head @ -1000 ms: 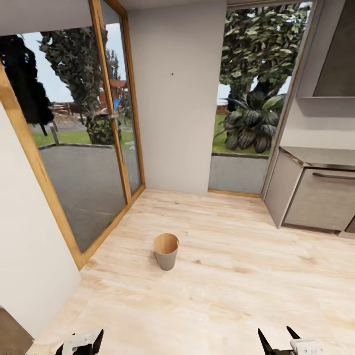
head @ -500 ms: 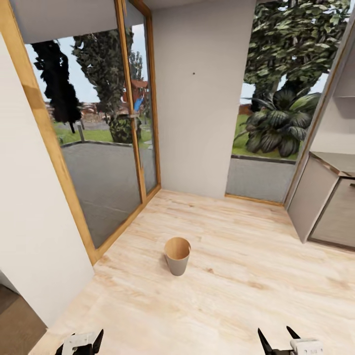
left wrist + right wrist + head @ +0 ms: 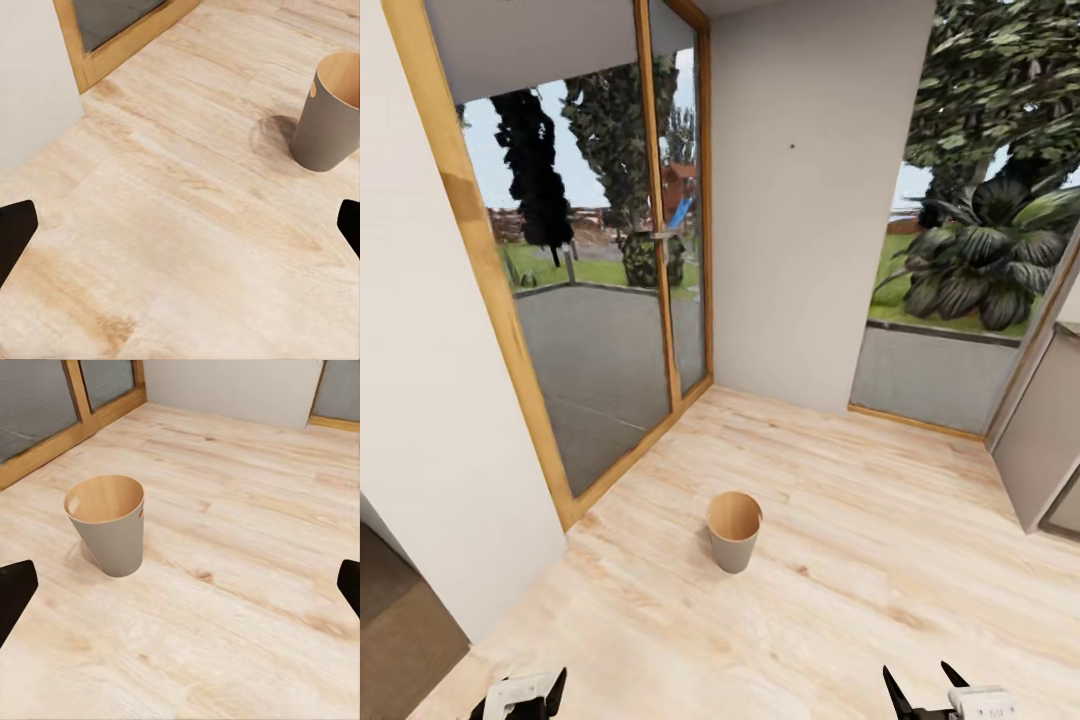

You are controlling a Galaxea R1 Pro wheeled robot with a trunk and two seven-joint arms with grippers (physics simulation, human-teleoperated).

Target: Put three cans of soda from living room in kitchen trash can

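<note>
Floor: light wood planks [image 3: 880, 560], running from the robot to the far wall and the glass doors.
Room: a pale grey wall [image 3: 800, 200] straight ahead, with wood-framed glass doors [image 3: 610, 290] to its left and a tall window [image 3: 970, 250] to its right looking onto trees and a big-leaved plant. A white wall [image 3: 430, 400] closes the near left side, and a grey cabinet [image 3: 1045, 440] edge shows at the far right.
Change from earlier: the whole head view has swung left, so the doors and the bin sit further right in it than a second ago and the cabinet has nearly slid off the right edge. This is the camera turning, not the things moving. The bin also looks a little nearer.
Bin: the trash can [image 3: 734, 531] stands upright on the floor, roughly mid-room, well apart from the doors and from both arms. Grey outside, tan wood inside, with an oval handle hole near the rim seen in the right wrist view [image 3: 109, 531]; it also shows in the left wrist view [image 3: 327, 116].
Bin contents: the inner wall visible from here is bare wood; the very bottom is hidden.
Left end effector [image 3: 520, 695]: low at the near edge, fingers spread apart, holding nothing.
Right end effector [image 3: 930, 692]: low at the near edge, black fingers spread apart, holding nothing.
</note>
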